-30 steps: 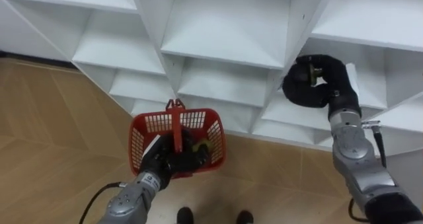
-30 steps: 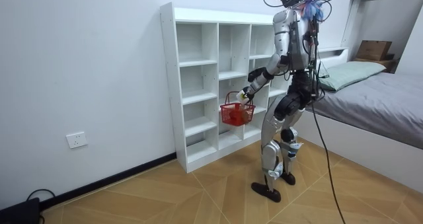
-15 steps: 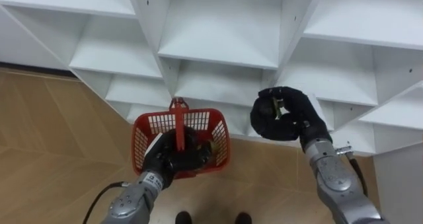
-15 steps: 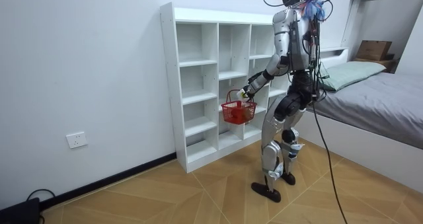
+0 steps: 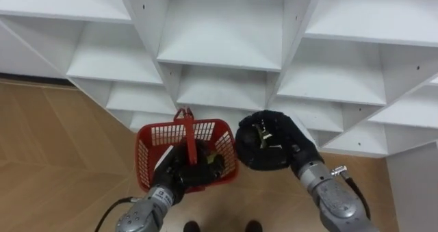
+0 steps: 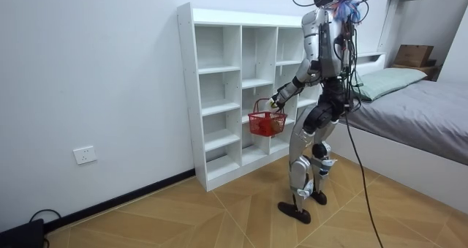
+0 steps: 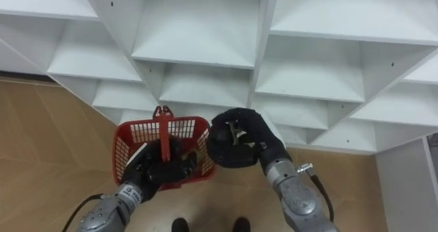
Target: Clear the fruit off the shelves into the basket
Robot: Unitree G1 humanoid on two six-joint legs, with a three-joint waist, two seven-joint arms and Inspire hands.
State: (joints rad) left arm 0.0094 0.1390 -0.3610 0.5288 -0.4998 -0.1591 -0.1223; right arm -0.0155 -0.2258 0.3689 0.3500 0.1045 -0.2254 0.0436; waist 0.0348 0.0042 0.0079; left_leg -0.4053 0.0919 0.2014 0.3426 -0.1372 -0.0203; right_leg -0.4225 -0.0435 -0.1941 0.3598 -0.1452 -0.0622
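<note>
Now basket [image 5: 159, 132] long axis left-right; right robot hand [image 5: 277, 157] clutching fruit [image 5: 263, 137] beside.

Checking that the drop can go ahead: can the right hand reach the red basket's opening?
Probably yes. The right hand, curled round a small item, is beside the red basket's right rim with nothing between. The left hand grips the handle mid-basket, leaving that side open.

The robot stands before a white shelf unit [image 6: 219, 69], holding a red basket [image 6: 265, 124].
</note>
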